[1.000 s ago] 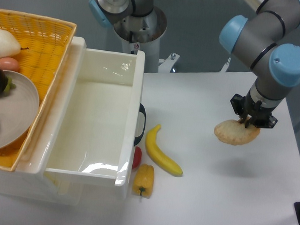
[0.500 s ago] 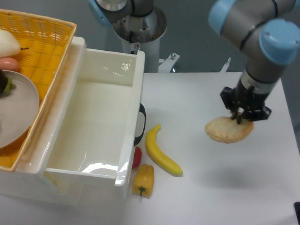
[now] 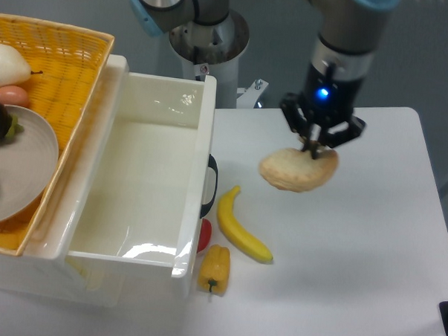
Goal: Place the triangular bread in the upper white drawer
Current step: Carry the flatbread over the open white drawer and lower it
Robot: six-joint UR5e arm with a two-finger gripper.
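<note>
The triangular bread [image 3: 297, 171] is a pale tan flat wedge with a brown crust edge. It hangs in the air above the white table, right of the drawer. My gripper [image 3: 316, 147] is shut on its upper edge and holds it from above. The upper white drawer [image 3: 198, 174] stands pulled open at the left, deep and glossy, its inside bare, with a dark handle [image 3: 210, 186] on the front panel. The bread is well to the right of the drawer's front rim.
A yellow banana [image 3: 241, 227] and a yellow bell pepper [image 3: 214, 268] lie on the table just right of the drawer front, with a red item [image 3: 205, 235] beside them. A yellow wicker basket [image 3: 42, 78] with a grey plate and produce sits left of the drawer.
My gripper has moved left and up with the bread, from over the table's right side towards the drawer. The arm has swung over with it.
</note>
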